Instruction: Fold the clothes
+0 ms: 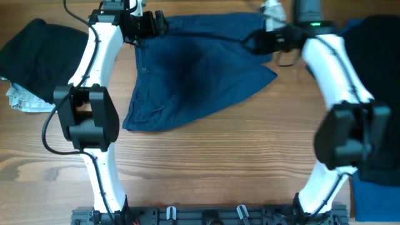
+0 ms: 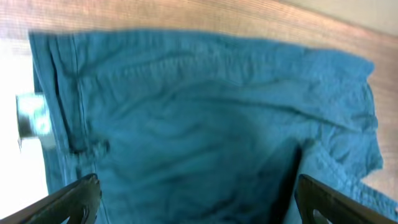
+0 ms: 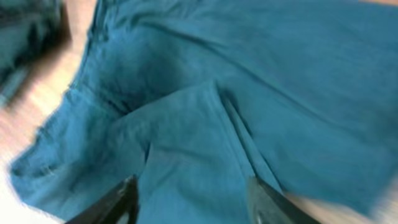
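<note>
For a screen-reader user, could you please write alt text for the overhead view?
A blue garment lies on a wooden table, with the left gripper at one far corner and the right gripper at the other. Dark clothes lie at the left.

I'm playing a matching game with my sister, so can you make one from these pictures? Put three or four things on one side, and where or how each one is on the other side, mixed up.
Things:
1. blue garment
2. black pile
3. whitish cloth
4. left gripper

Places or states:
A. open, over blue fabric
B. peeking out beside the dark heap
C. spread out in the middle of the table
D. heaped by the left edge

Pairs: 1-C, 2-D, 3-B, 4-A
</note>
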`<state>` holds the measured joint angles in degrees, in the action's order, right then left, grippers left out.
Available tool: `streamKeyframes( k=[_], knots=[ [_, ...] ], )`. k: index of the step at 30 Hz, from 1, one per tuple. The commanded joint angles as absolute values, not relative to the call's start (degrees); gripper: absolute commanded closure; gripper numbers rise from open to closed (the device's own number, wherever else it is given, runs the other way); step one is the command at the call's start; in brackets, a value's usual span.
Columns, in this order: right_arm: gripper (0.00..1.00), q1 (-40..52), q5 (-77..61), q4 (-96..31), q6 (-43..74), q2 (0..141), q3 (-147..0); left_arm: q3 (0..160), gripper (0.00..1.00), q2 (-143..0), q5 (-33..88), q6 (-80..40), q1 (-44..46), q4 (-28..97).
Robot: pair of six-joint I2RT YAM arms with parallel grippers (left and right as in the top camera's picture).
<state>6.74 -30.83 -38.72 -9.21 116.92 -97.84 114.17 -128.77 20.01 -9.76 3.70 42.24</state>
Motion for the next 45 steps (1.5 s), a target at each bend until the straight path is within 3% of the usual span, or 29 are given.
streamKeyframes(
  k=[1, 9, 14, 19, 23, 25, 27, 30, 34, 43, 45],
  knots=[
    [0.29, 12.51, -24.77, -30.7, -13.52, 122.93, -97.76, 114.45, 0.0, -128.25, 21.8, -9.61, 3.31, 45.5],
    [0.27, 13.87, -21.63, -14.55, -13.91, 131.72, -97.76, 114.45, 0.0, -128.25, 19.03, -9.45, 3.31, 47.07],
    [0.39, 13.87, -24.56, -16.25, -13.5, 132.99, -97.76, 114.45, 0.0, -128.25, 18.57, -9.47, 3.31, 47.2],
    [0.35, 13.93, -24.71, -18.85, -13.3, 134.02, -97.76, 114.45, 0.0, -128.25, 18.57, -9.47, 3.31, 47.86],
    [0.38, 13.93, -25.39, -18.98, -11.7, 134.19, -97.76, 114.45, 0.0, -128.25, 18.57, -9.47, 3.31, 47.86],
    [0.51, 13.93, -25.41, -19.4, -11.81, 134.19, -97.76, 114.45, 0.0, -128.25, 18.57, -9.47, 3.31, 47.83],
    [0.71, 13.93, -25.52, -19.49, -11.84, 134.19, -97.76, 114.45, 0.0, -128.25, 18.57, -9.47, 3.25, 47.83],
    [0.85, 13.58, -28.56, -20.53, -11.81, 131.79, -97.82, 114.45, 0.0, -128.25, 18.57, -9.47, 3.01, 47.83],
    [0.96, 12.88, -28.4, -33.91, -11.84, 121.97, -97.82, 114.45, 0.0, -128.25, 18.57, -9.47, 2.98, 48.07],
    [0.95, 12.88, -16.64, -71.13, -11.86, 112.14, -96.9, 114.45, 0.0, -126.61, 18.61, -9.74, 3.01, 55.33],
    [0.96, 12.88, -15.57, -74.72, -11.38, 112.14, -95.33, 114.45, 0.0, -124.9, 18.61, -10.57, 3.01, 55.42]
  ],
)
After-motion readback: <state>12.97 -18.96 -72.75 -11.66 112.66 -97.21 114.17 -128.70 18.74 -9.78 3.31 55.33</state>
